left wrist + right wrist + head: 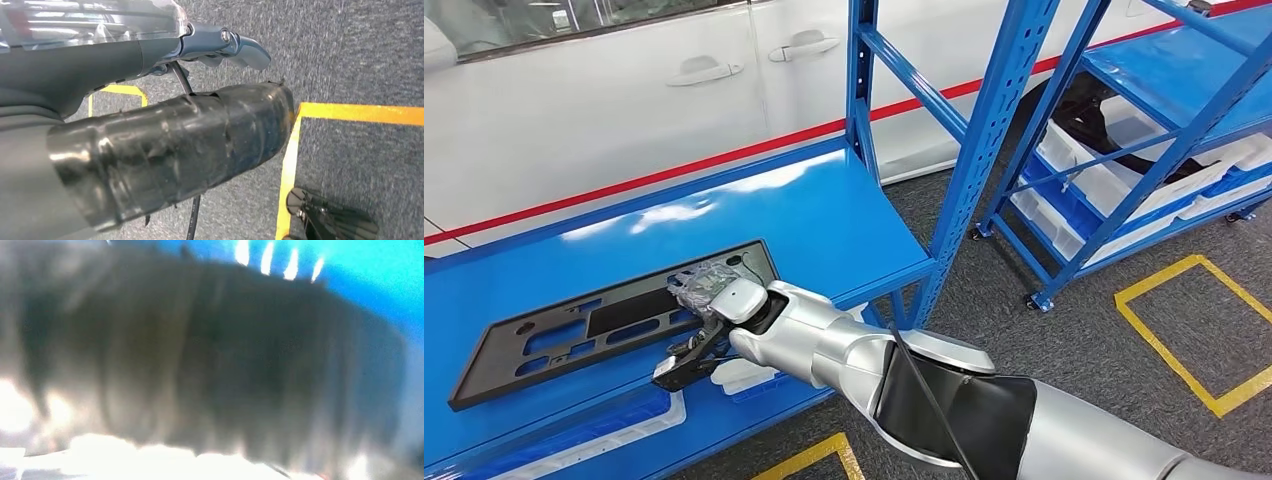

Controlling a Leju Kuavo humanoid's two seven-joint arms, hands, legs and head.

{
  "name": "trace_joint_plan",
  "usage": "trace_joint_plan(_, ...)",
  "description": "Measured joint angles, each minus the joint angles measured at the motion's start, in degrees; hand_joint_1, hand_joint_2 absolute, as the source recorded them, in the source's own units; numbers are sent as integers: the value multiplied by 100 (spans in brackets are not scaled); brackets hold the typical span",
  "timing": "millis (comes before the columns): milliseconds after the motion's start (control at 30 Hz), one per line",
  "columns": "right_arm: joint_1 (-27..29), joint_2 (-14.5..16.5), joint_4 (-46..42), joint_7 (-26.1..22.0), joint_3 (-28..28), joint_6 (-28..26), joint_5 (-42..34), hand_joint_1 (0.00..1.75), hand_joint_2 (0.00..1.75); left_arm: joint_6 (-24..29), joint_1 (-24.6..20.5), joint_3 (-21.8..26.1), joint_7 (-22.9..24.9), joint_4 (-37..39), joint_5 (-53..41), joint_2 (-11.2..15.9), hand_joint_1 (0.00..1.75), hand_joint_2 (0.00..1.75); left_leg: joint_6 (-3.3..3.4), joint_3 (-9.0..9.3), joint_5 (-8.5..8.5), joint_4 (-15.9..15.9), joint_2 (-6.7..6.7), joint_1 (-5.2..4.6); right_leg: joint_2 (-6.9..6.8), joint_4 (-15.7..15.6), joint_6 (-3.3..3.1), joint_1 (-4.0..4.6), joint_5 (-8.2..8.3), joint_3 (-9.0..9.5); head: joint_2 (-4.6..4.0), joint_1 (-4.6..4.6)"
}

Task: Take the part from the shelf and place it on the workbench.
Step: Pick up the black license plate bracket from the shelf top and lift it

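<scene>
Where the right arm [874, 365] reaches in from the lower right, the right hand [709, 320] sits at the near right end of the part [614, 320], in from the front edge of the shelf [824, 220]. Its pale back faces up and the fingers [686, 362], in clear wrap, are over the part, but whether they grip the part, merely touch it, or hold nothing cannot be told from the head view, and the right wrist view is a blur of grey against blue. The part is a long, flat black panel with cut-outs, lying on the blue shelf and running from the hand away to the left, its right end beneath or just beside the hand. Under the hand, below the shelf lip, pale trays [744, 377] show on a lower level. The left hand [220, 45] hangs over grey carpet [350, 55] marked with yellow tape [360, 114]; its grey fingers are seen edge-on with nothing visibly in them, and how far they are spread is unclear. Beyond the shelf stand blue uprights [984, 150], then a second shelf [1144, 150] to the right carrying white trays [1114, 190] and a dark part [1114, 120]. A white car [624, 90] with a red line along its side stands behind.
</scene>
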Motion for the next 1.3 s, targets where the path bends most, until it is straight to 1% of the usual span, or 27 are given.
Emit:
trace_joint_plan(33,2,14,-4,16,2,-15,-5,12,175,13,-4,0,-2,7,0,-2,0,0,-22,-69,-114,166,2,2,-5,-38,-35,-18,18,22,0,0)
trace_joint_plan(67,8,29,-7,33,4,-28,-7,16,175,27,-7,0,-2,16,0,-4,0,0,-38,-195,-278,448,4,6,-10,-59,-60,-24,28,37,0,-1)
trace_joint_plan(100,21,39,-7,42,11,-39,-8,59,175,37,-8,0,-2,24,0,-5,0,0,-54,-365,-457,811,4,5,-14,-62,-79,-18,29,40,0,-1)
trace_joint_plan(133,44,45,-7,46,22,-46,-13,97,175,45,-10,0,-2,32,0,-4,0,0,-74,-535,-597,1163,4,8,-19,-57,-92,-10,25,38,0,-1)
trace_joint_plan(167,73,47,-7,51,34,-55,-20,134,175,49,-10,0,-2,39,0,-4,0,0,-101,-652,-653,1401,4,13,-22,-47,-101,-4,19,36,0,-1)
trace_joint_plan(200,101,48,-7,58,45,-71,-28,175,175,51,-10,0,-2,48,0,-4,0,0,-134,-671,-597,1436,6,25,-24,-31,-109,-3,9,34,0,0)
trace_joint_plan(233,120,49,-7,67,52,-96,-36,175,175,56,-10,0,-4,57,0,-3,0,0,-173,-579,-444,1248,8,44,-24,-6,-114,-8,-6,33,0,0)
trace_joint_plan(267,126,50,-9,78,57,-124,-39,175,175,63,-10,0,-8,64,0,-3,0,0,-214,-402,-239,896,11,69,-21,33,-109,-15,-30,29,0,0)
trace_joint_plan(300,120,52,-12,91,63,-160,-40,175,175,73,-15,0,-11,74,2,-3,0,0,-253,-212,-103,524,10,85,-15,84,-93,-12,-61,17,0,-1)
trace_joint_plan(333,110,52,-16,104,74,-202,-40,175,175,84,-19,0,-14,84,7,-3,0,0,-235,-68,-11,239,4,94,-5,141,-73,0,-93,-2,0,3)
trace_joint_plan(367,100,52,-19,115,85,-240,-39,175,175,93,-23,0,-13,93,12,-4,0,0,-205,12,10,77,-2,93,3,185,-55,16,-117,-21,0,5)
trace_joint_plan(400,94,51,-21,125,95,-272,-38,175,175,102,-27,0,-9,106,18,-5,0,0,-163,32,-21,33,-10,82,11,210,-40,38,-128,-37,0,8)
trace_joint_plan(433,92,50,-22,129,101,-295,-36,175,175,107,-27,0,-4,115,23,-6,0,0,-114,32,-10,29,-14,73,16,216,-32,47,-130,-43,0,11)
trace_joint_plan(633,47,49,-43,166,135,-350,-19,175,175,112,-29,0,14,134,49,-5,0,0,-84,52,-30,32,-13,38,17,173,-6,32,-117,-5,0,10)
trace_joint_plan(767,34,49,-65,187,201,-358,-14,175,175,110,-29,0,19,137,76,-6,0,0,-68,62,-36,33,-13,30,17,167,26,20,-119,5,0,9)
trace_joint_plan(900,32,49,-70,193,255,-434,13,175,175,103,-27,0,20,137,80,-4,0,0,-66,61,-34,33,-13,30,15,166,30,9,-119,5,0,9)
trace_joint_plan(1033,-37,34,-168,233,357,-731,172,175,175,103,-17,0,21,137,98,-4,0,0,-61,56,-30,32,-14,33,16,167,35,9,-115,-3,0,9)
trace_joint_plan(1133,-239,-31,-467,387,452,-1020,420,175,175,138,4,0,34,142,152,-4,0,0,-56,45,-25,31,-14,35,18,171,37,10,-112,-17,0,9)
trace_joint_plan(1200,-424,-105,-820,565,489,-1080,637,175,175,185,15,0,46,156,190,-4,0,87,-56,41,-24,31,-13,36,21,172,37,10,-111,-25,0,9)
trace_joint_plan(1267,-594,-207,-1286,738,501,-1026,860,175,175,230,21,0,51,175,218,-4,0,175,-56,39,-23,30,-13,36,21,172,37,10,-110,-28,0,9)
trace_joint_plan(1300,-669,-268,-1550,803,501,-962,962,175,175,250,23,0,52,186,225,-5,0,175,-56,39,-23,29,-14,36,21,172,38,10,-110,-29,0,9)
